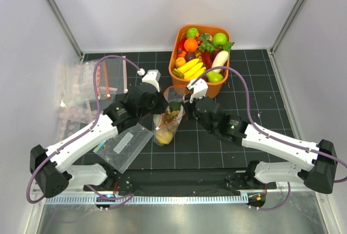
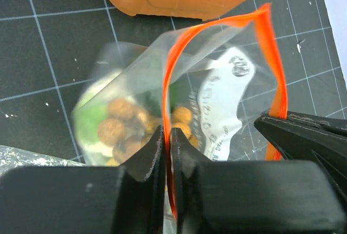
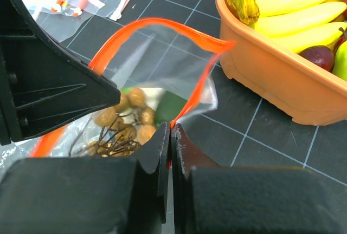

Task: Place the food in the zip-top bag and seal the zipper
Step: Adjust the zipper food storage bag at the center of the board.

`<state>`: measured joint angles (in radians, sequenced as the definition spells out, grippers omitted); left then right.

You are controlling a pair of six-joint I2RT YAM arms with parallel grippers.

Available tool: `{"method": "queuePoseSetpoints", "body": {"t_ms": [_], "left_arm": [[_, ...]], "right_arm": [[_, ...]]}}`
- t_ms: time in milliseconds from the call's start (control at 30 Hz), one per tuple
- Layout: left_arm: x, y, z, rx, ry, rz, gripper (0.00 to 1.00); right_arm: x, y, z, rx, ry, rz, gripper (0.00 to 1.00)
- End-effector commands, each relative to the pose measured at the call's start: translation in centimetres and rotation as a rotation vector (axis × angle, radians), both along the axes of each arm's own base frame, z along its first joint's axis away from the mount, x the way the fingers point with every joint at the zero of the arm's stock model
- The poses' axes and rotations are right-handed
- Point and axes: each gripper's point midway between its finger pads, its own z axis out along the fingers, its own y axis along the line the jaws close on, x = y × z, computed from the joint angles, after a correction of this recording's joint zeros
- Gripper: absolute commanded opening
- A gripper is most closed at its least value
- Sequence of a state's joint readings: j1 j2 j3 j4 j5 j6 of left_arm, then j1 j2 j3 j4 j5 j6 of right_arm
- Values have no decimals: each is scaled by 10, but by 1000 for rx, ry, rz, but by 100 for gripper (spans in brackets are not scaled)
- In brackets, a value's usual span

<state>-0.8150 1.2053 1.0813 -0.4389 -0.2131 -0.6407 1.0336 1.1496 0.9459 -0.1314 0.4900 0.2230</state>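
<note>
Your black gridded mat [image 1: 260,82] fills the middle of the overhead frame, and both white arms reach up from the bottom corners to meet near its centre. Just above that meeting point, at upper centre, stands the orange basket [image 1: 215,89], heaped with toy produce including bananas [image 3: 303,6]; it sits just beyond the bag without clearly touching it. At lower left of centre a flat clear bag [image 1: 127,144] lies on the mat, and more clear bags are piled at the far left. Your zip-top bag [image 1: 168,121] is at the centre of the frame between the two grippers, its mouth lifted and gaping, its white label [image 2: 222,109] facing the left wrist camera. Inside it you can see a yellow fruit [image 1: 165,135] low down, a cluster of brown balls [image 3: 130,115] and a dark green piece [image 3: 171,106]. The red-orange zipper [image 2: 171,66] arcs as an open loop, the two sides apart. Your left gripper [image 2: 166,136] has its jaws pressed together, pinching one side of the zipper, and your right gripper [image 3: 171,131] is likewise pinched tight on the opposite side of that strip.
</note>
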Motion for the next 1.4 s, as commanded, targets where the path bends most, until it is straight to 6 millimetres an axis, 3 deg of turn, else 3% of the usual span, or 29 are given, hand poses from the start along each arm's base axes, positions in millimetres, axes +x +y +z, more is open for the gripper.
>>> {"method": "queuePoseSetpoints", "body": {"t_ms": [0, 100, 133, 200, 233, 333, 533, 667, 700, 800, 967, 1200, 1233, 1367], "left_arm": [[3, 4, 29, -24, -65, 9, 12], [-2, 9, 36, -41, -82, 6, 24], [-3, 10, 37, -47, -87, 3, 36], [-9, 7, 51, -91, -123, -36, 49], [-12, 6, 46, -94, -123, -56, 72], [-22, 1, 55, -145, -173, -126, 99], [-32, 2, 70, -190, -303, -202, 100], [-41, 0, 66, -220, -372, -268, 100], [-44, 0, 51, -203, -361, -277, 100], [-47, 8, 36, -183, -389, -269, 100], [-40, 11, 36, -173, -448, -246, 98], [-41, -21, 26, -173, -418, -381, 71], [-40, -23, 23, -168, -409, -387, 63], [-45, -33, 25, -189, -399, -437, 44]], "right_arm": [[2, 3, 47, 115, -69, -4, 9], [4, -7, 50, 124, -84, -46, 9], [6, -17, 55, 143, -96, -96, 8], [9, -28, 53, 155, -103, -155, 6], [9, -35, 58, 180, -113, -187, 6], [14, -53, 53, 202, -128, -290, 4], [20, -64, 47, 224, -122, -349, 1], [22, -67, 48, 216, -119, -355, 1], [23, -68, 48, 215, -119, -358, 1], [24, -68, 46, 213, -114, -361, 1], [25, -70, 46, 220, -115, -362, 1], [24, -69, 46, 229, -112, -352, 1], [24, -69, 47, 232, -112, -352, 1], [23, -71, 47, 233, -113, -355, 1]]}}
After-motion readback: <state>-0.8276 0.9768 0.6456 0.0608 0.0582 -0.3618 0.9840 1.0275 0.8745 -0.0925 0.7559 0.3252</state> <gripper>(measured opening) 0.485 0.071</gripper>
